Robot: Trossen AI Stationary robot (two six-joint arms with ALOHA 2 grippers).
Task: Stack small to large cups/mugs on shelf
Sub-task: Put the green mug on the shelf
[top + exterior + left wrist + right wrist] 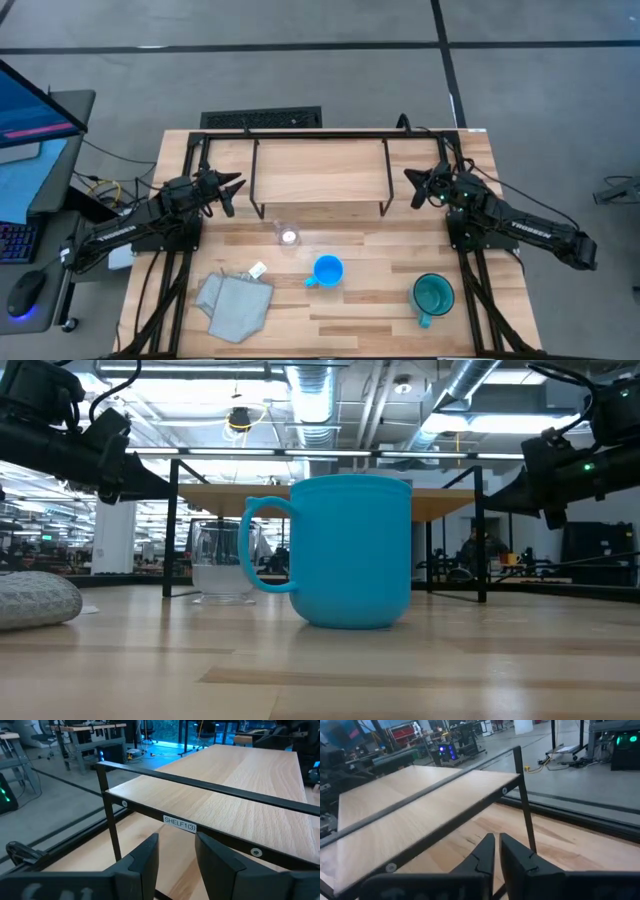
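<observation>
On the tabletop (380, 310), three vessels are standing loose, all upright with mouths up, none yet on the shelf (320, 172). Small clear glass cup (288, 235) is sitting just beyond the shelf's near edge, toward 7 o'clock from the board's centre. Bright blue mug (327, 271) is resting at 6 o'clock from the shelf, well apart from it, near the table's middle; its handle is pointing toward 8 o'clock. Larger teal mug (433, 295) is standing at 4 o'clock from the shelf, handle toward 6 o'clock. Shelf, a light-wood board on thin black wire legs, is occupying the far-centre of the table, bearing a label reading SHELF1(3) on its edge rail. Left gripper (236, 187) is hovering at 9 o'clock of the shelf, just beside its end, fingers parted by a narrow gap and gripping nothing. Right gripper (408, 177) is hovering at 3 o'clock of the shelf, fingers almost together, a thin slit between them, gripping nothing. Grey cloth (234, 305) is lying crumpled at 7 o'clock, near the table's front-left corner, with a small white tag (257, 269) lying just beside it.
</observation>
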